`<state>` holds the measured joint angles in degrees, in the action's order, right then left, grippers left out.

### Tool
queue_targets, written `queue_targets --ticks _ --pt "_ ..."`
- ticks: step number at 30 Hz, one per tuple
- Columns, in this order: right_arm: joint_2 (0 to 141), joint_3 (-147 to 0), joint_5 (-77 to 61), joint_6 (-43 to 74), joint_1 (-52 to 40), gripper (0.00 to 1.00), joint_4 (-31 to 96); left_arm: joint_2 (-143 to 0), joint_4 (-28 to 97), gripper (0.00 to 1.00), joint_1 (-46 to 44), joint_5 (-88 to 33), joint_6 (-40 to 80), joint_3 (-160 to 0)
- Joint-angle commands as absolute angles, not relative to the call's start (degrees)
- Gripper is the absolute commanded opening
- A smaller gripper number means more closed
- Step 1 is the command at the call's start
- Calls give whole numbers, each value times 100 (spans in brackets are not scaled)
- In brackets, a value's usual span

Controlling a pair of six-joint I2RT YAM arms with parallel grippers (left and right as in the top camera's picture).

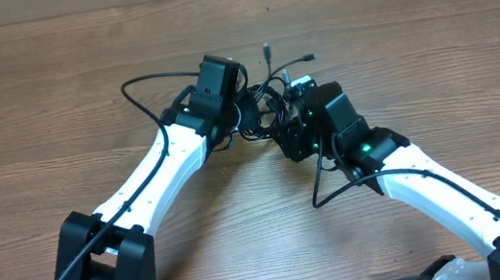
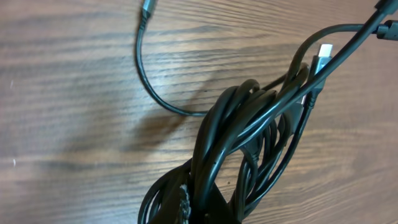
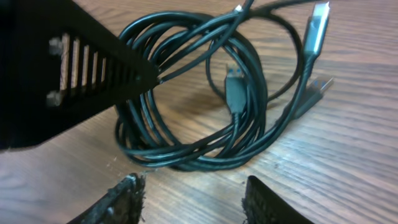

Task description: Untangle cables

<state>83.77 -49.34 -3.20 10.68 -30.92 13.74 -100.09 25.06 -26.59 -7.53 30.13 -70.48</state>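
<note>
The cables [image 2: 217,143] hang bunched above the worktop [image 3: 348,155]; they are probably light, limp and springy. Left pincer [image 3: 146,76] clamps the coil. Right pincer [image 3: 196,199] stands half-open, empty. Recommended hold: a free plug end [image 3: 315,31].

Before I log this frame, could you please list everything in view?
table: one, brown wood grain, under everything.
cables: one bunch, black, held up in loose overlapping loops above the table between the two grippers; the number of cords cannot be told.
plug tips: at least three, dark or silver, sticking out around the bunch.
arms: two, white with black joints, left arm and right arm reaching in from the near edge.
left gripper: one, black, shut on the cables at the edge of the bunch.
right gripper: one, black, open, just short of the bunch with nothing between its fingers.
</note>
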Motion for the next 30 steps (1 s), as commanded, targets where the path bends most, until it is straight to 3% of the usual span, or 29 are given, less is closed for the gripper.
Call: queue_targets --ticks 1,8,22,30 --pt "8427 -4989 401 1125 -3155 44 1315 -10007 2322 4 -2724 -1194 1925 -7024" --pt "8521 -4989 545 2128 -3155 41 1249 -10007 2029 4 -2742 -1715 1802 -7024" --pt "8962 -4989 1275 2257 -3138 35 1140 -10007 2010 4 -2801 -2622 1800 -7024" --pt "9083 -4989 2075 2248 -3138 40 996 -10007 2005 4 -2823 -3273 1822 -7024"
